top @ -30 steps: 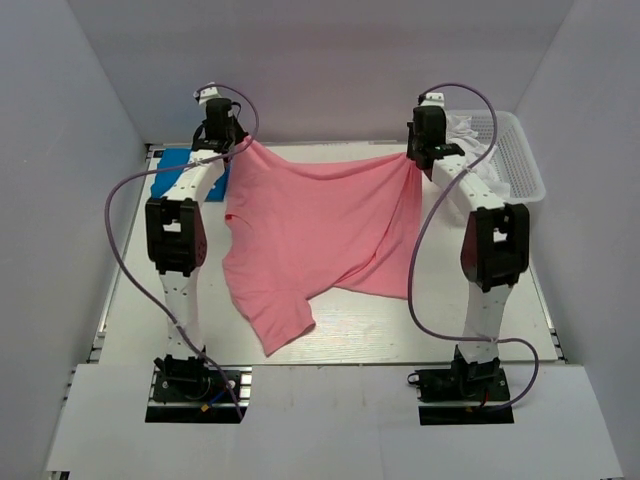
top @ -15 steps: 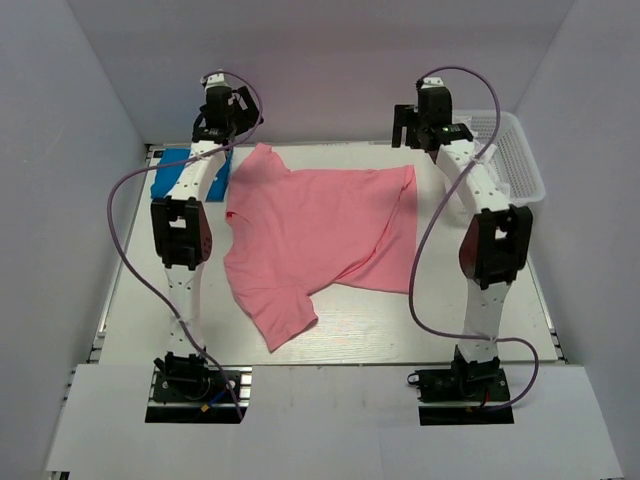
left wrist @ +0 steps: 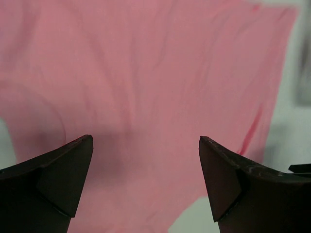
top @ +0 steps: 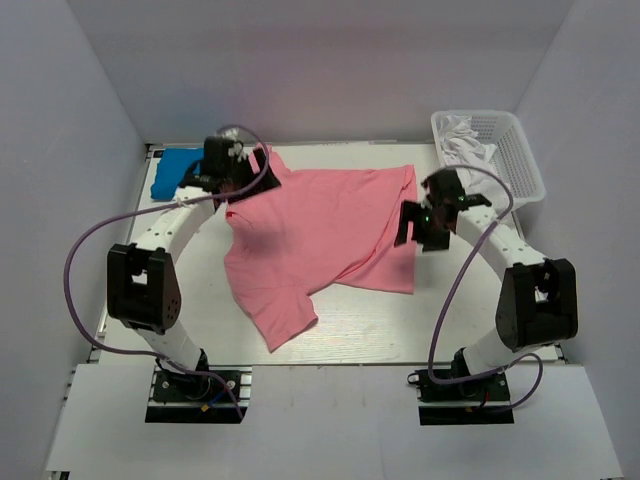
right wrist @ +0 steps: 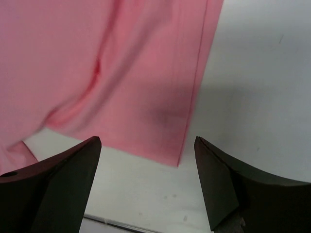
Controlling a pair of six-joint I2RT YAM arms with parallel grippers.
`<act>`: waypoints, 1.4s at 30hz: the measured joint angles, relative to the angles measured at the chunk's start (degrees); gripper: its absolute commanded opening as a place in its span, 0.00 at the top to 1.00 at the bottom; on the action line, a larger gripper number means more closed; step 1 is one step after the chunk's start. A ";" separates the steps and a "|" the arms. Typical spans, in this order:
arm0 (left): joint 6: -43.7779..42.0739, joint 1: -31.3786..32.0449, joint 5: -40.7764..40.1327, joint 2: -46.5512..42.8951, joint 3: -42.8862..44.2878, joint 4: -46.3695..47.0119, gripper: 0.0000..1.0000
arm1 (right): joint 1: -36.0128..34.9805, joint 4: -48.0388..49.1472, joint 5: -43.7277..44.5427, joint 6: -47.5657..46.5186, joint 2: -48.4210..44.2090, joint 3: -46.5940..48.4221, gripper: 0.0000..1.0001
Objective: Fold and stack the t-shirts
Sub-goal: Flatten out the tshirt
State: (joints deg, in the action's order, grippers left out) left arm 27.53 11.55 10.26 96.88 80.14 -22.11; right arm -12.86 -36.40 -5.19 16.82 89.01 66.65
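Note:
A pink t-shirt lies loosely spread on the white table, with creases and one sleeve pointing toward the near edge. My left gripper hovers open over the shirt's far-left part; in the left wrist view the left gripper has only pink cloth beneath it and holds nothing. My right gripper hangs open above the shirt's right edge; in the right wrist view the right gripper frames the shirt's near right corner and is empty. A folded blue t-shirt rests at the far left.
A white mesh basket at the far right holds white garments. Grey walls enclose the table on three sides. Purple cables loop beside both arms.
Both grippers let go of the shirt's far corners and opened. The shirt dropped flat on the table. Both arms swung back from the far wall to low over the shirt.

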 measured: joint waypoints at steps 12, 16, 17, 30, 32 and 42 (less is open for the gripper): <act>3.17 1.05 1.09 -0.44 -13.86 -4.20 0.00 | 0.00 7.80 7.10 3.19 1.77 -4.02 0.10; 3.61 1.05 1.07 0.72 -13.31 -3.89 0.00 | 0.00 12.94 8.46 0.94 10.10 5.33 0.10; 3.72 1.05 1.05 1.25 -13.14 -3.78 0.00 | 0.00 14.32 8.74 0.33 12.31 7.41 0.10; 4.52 1.05 -0.42 6.23 -10.43 -4.31 0.00 | 1.92 16.92 8.74 -4.57 31.01 23.58 0.21; 4.55 1.05 -0.44 6.60 -10.14 -4.52 0.00 | 2.54 16.85 8.11 -4.59 31.06 23.58 0.21; 4.74 1.05 -0.42 8.63 -8.87 -4.87 0.00 | 4.61 17.53 0.63 -5.16 31.12 22.82 0.40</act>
State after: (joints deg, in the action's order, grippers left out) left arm 32.27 12.60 9.85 105.51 71.26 -26.98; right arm -8.25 -18.87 -4.56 11.66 120.14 89.47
